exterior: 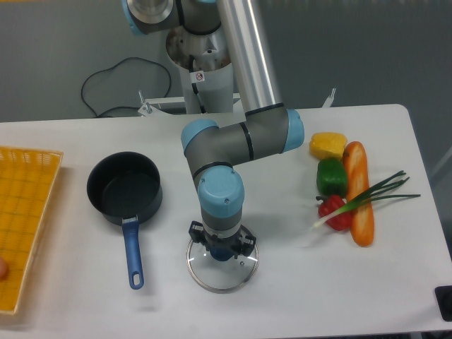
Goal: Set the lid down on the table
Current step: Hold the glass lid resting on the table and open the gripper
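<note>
Glass: we see the lid lying flat on the table, right of the pan, well apart from it.
Gripper: our gripper points straight down over the lid's knob; we cannot tell whether its jaws grip the knob or have let go.
Relation: the lid sits directly beneath the hand, its round face up, no long axis to align.
Next: we judge a straight lift remains.
Clutter: vegetables lie far right, basket far left.
</note>
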